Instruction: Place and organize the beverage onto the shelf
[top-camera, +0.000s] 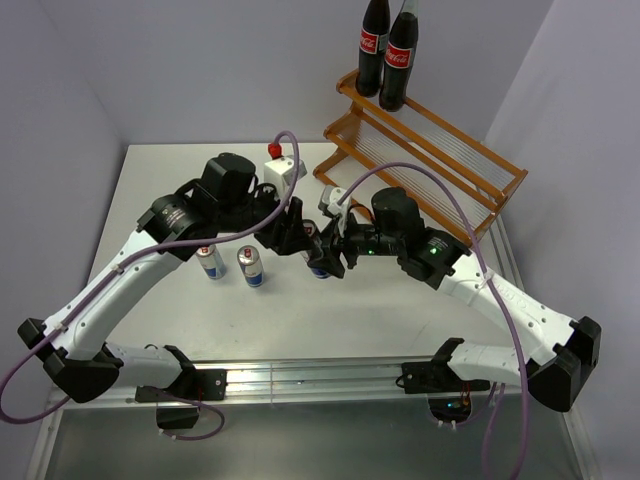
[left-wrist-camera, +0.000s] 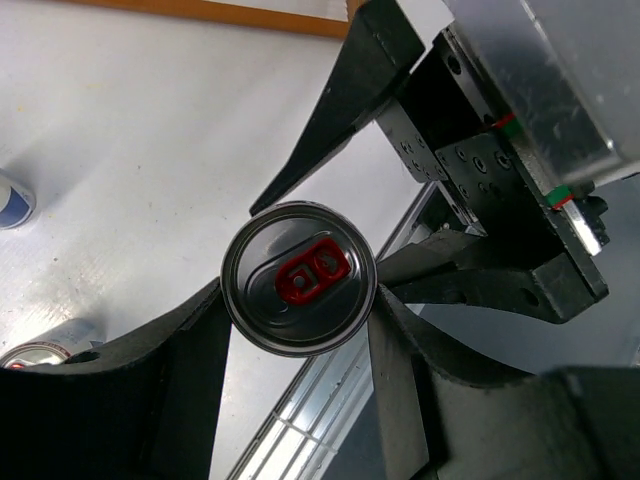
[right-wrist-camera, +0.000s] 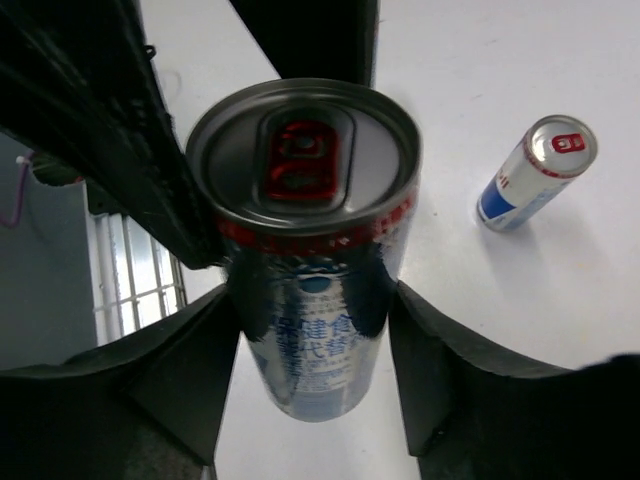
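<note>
Two dark cola bottles (top-camera: 385, 52) stand on the far end of the wooden shelf (top-camera: 440, 160). Two slim cans (top-camera: 230, 264) stand on the table left of centre. A third can (top-camera: 319, 260) is held between both grippers at the table's middle. My left gripper (top-camera: 303, 243) closes on it from the left; the can's top with its red tab (left-wrist-camera: 298, 277) sits between the fingers of the left gripper (left-wrist-camera: 298, 300). My right gripper (top-camera: 338, 256) closes on it from the right; its fingers (right-wrist-camera: 190, 370) press the can's body (right-wrist-camera: 312, 300).
A small white camera is mounted on my left arm's wrist. One of the standing cans shows in the right wrist view (right-wrist-camera: 535, 175). A metal rail (top-camera: 320, 378) runs along the near edge.
</note>
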